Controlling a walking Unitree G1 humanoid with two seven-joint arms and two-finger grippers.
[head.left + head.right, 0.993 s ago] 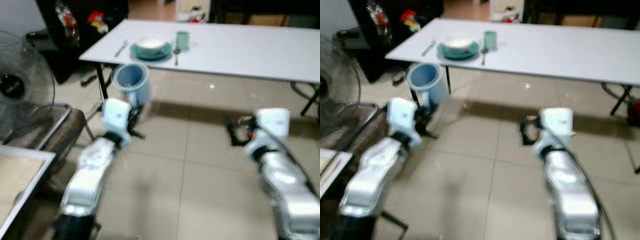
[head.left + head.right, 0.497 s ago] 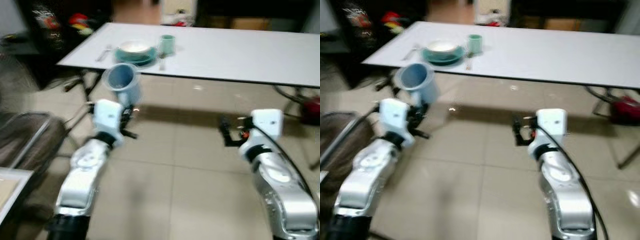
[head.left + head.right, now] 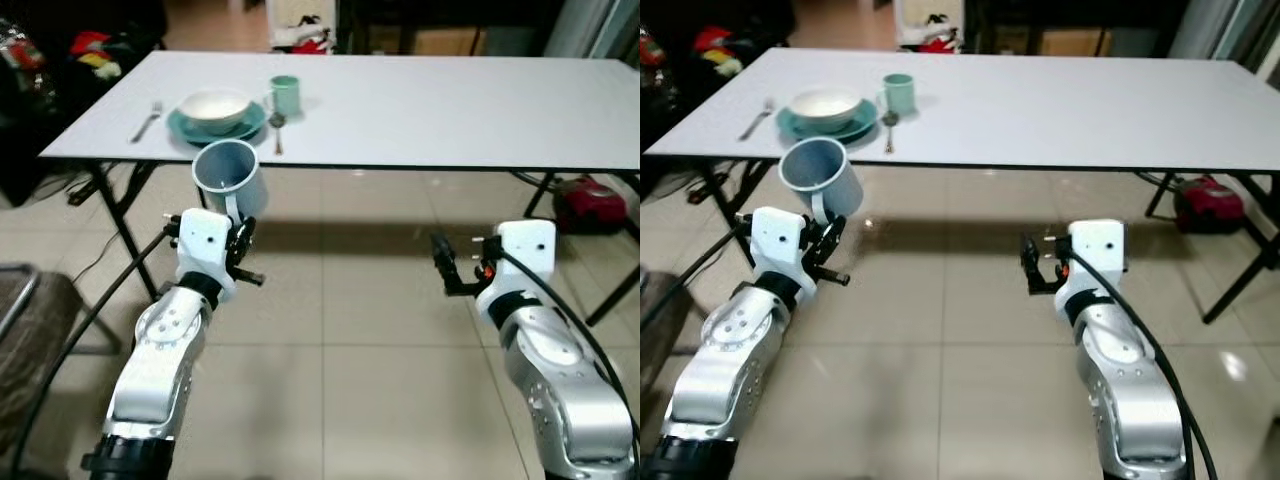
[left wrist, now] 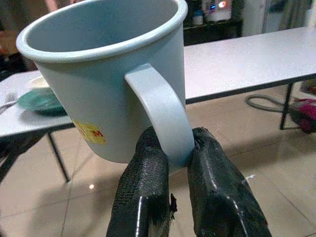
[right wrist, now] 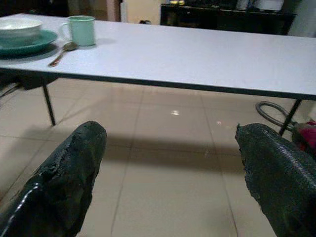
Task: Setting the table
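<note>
My left gripper [image 4: 170, 148] is shut on the handle of a light blue mug [image 3: 228, 176], held upright in front of the white table [image 3: 450, 100], near its front edge. On the table's left end sit a teal plate [image 3: 190, 125] with a white bowl [image 3: 213, 104] on it, a fork [image 3: 148, 120] to its left, a spoon [image 3: 277, 128] to its right, and a small green cup [image 3: 285, 95]. My right gripper [image 3: 440, 265] is open and holds nothing, high over the tiled floor in front of the table.
A red vacuum cleaner [image 3: 587, 202] and hose lie under the table's right end. Black folding table legs [image 3: 125, 225] stand at the left. A dark shelf with red items [image 3: 60, 50] is at the far left. The tiled floor [image 3: 350, 340] lies between me and the table.
The view has swung left-to-right and steadied as I turned towards the table; the fan has left view and the side chair is only partly in view. The mug stays held in my left gripper.
</note>
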